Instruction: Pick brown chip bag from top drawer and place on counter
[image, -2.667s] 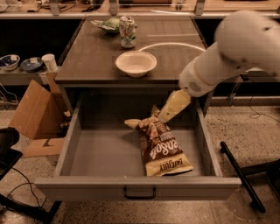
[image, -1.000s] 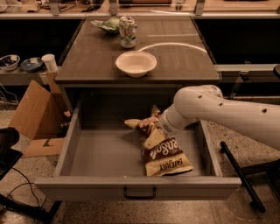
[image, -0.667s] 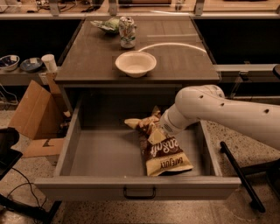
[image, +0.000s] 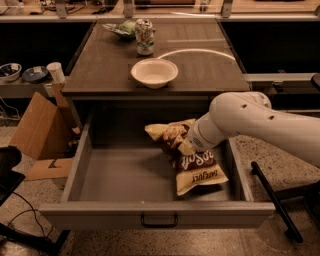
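The brown chip bag lies in the right half of the open top drawer, its cream-yellow band toward the front and its crumpled tan end toward the back. My gripper is down inside the drawer on the bag's middle, at the end of the white arm that reaches in from the right. The arm hides the bag's centre. The drawer's dark handle faces the camera. The counter with its pale curved line is above the drawer.
On the counter stand a white bowl, a drink can and a small green-and-white bag. A cardboard box and a paper cup are at the left. A black pole lies on the floor at the right.
The arm has come down lower over the drawer and now covers the bag's middle. Over the last second the arm and the bag have shifted a little.
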